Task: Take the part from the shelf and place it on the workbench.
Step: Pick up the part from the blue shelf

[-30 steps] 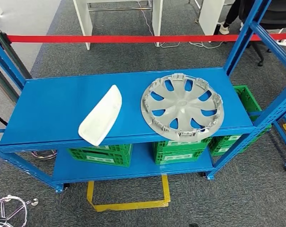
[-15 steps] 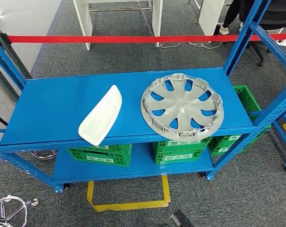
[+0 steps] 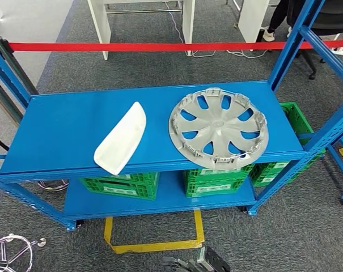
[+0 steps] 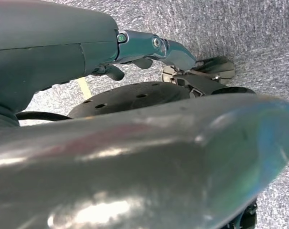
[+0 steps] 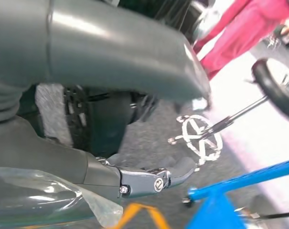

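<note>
Across the head view, a blue shelf [image 3: 67, 130] with two decks, taken here as the landmark for everything else. Behind the shelf, a red barrier tape [image 3: 118, 46] stretched level from side to side. On the shelf's top deck, right half, a round grey wheel cover [image 3: 219, 129] lying flat, rim tabs standing upward, near rim reaching the shelf's front edge. On the same top deck, left of the middle and apart from the wheel cover, a long white part [image 3: 121, 139] lying flat, long axis running on a diagonal: one end at the shelf's front edge toward the left, the other pointing back and rightward toward the middle of the deck. On the shelf's lower deck, green crates [image 3: 118, 186] side by side. On the carpet just in front of the shelf, a yellow tape outline [image 3: 152, 246]. Nearer than that outline, low before the shelf's middle, the right hand [image 3: 195, 264], fingers [image 5: 154, 181] stretched out and apart, gripping nothing. Left hand [image 4: 99, 143] over grey carpet, one finger [image 4: 154, 45] extended straight, nothing in its grasp.
</note>
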